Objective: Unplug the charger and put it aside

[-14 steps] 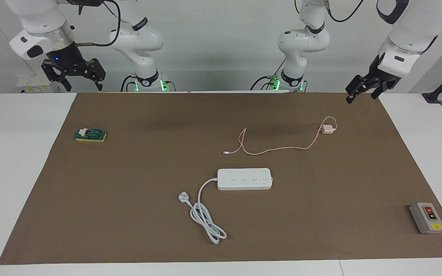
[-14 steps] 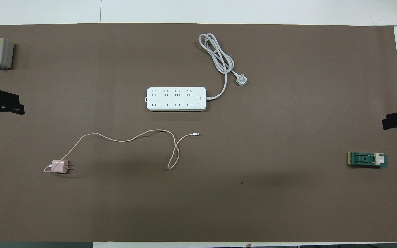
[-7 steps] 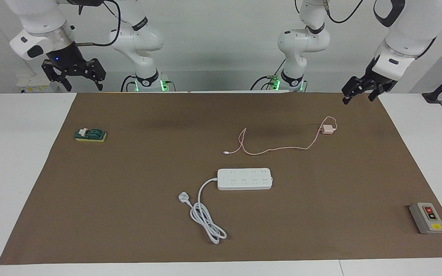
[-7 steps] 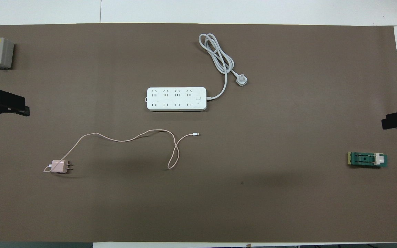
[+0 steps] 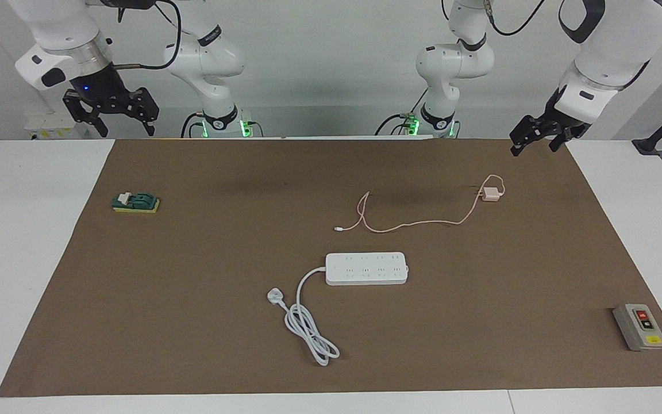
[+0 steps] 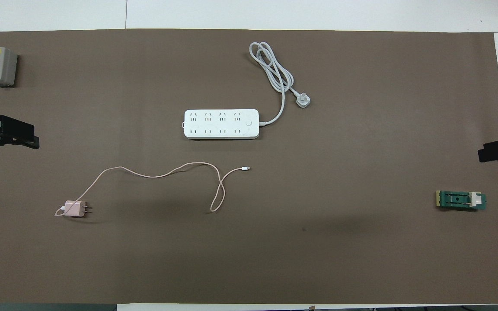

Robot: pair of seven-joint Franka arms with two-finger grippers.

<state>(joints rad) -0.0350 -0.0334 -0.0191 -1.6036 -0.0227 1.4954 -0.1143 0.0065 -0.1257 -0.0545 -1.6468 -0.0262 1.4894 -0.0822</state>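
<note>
One charger: my pink adapter lay unplugged on the brown mat, nearer to me than the power strip, cable trailing beside it.
Left gripper: mine hung over the mat's edge, fingers spread, empty.
Right gripper: mine waited raised, fingers spread.
Others: green switch, button box.

power strip mid-mat | coiled cord | switch box | green block

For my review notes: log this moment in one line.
charger: unplugged, on mat | left gripper: open, raised, empty | right gripper: open, waiting
</note>
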